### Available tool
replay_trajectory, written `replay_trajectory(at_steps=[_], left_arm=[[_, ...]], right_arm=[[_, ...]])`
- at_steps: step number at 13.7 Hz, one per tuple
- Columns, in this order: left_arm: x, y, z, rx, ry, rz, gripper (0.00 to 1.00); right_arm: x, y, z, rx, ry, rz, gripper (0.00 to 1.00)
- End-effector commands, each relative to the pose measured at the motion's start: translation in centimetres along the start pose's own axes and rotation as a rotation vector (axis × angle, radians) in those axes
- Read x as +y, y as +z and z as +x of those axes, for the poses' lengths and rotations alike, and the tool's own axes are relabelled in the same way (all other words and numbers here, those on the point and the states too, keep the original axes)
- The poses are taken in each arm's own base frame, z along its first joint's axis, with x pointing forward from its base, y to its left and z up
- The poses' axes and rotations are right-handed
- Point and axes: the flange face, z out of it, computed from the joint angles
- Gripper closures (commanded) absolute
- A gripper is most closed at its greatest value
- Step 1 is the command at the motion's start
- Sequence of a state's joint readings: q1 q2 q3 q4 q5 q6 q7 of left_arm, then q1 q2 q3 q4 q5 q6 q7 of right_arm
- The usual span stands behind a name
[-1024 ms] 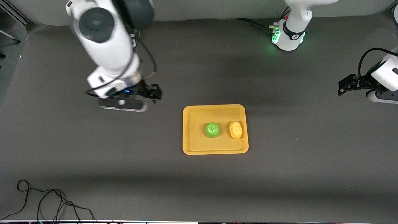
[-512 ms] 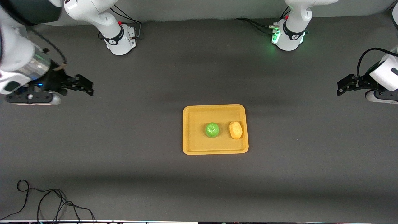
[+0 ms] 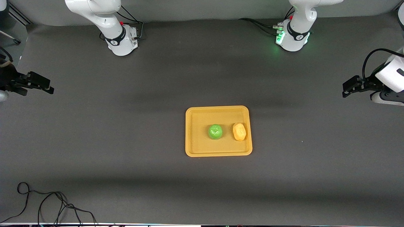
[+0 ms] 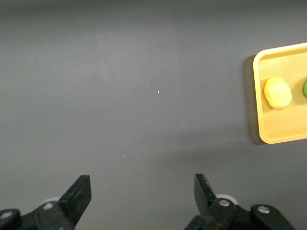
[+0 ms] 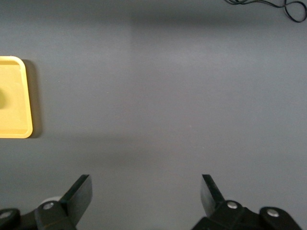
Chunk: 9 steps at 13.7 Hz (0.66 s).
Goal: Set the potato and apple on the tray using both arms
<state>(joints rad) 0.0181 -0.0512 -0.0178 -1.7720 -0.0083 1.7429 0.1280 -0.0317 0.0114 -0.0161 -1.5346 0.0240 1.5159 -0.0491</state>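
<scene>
The yellow-orange tray [image 3: 195,142] lies mid-table. On it sit the green apple [image 3: 215,131] and, beside it toward the left arm's end, the yellow-orange potato [image 3: 239,131]. The left wrist view shows the tray [image 4: 273,129], the potato [image 4: 277,92] and an edge of the apple [image 4: 305,87]. The right wrist view shows the tray's end [image 5: 14,120]. My left gripper [image 3: 348,88] hangs open and empty at the left arm's end of the table; it also shows in its wrist view [image 4: 143,188]. My right gripper [image 3: 44,85] hangs open and empty at the right arm's end [image 5: 146,188].
Both arm bases [image 3: 121,41] [image 3: 292,39] stand at the table's edge farthest from the front camera. A black cable [image 3: 47,205] lies coiled at the near corner by the right arm's end, also in the right wrist view [image 5: 283,7].
My right arm has swung away from beside the tray out to its own end of the table. The left arm, tray, apple and potato have not moved.
</scene>
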Motion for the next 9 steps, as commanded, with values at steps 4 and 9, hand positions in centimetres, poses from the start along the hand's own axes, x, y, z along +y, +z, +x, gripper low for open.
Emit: replay_trajectory(at_steps=[4, 9], left_arm=[[0.34, -0.37, -0.18, 0.018, -0.004, 0.016, 0.04], [0.25, -0.46, -0.16, 0.021, -0.005, 0.017, 0.04]], right_arm=[[0.4, 0.26, -0.05, 0.013, -0.016, -0.029, 0.0], [0.68, 0.4, -0.07, 0.01, -0.012, -0.038, 0.0]])
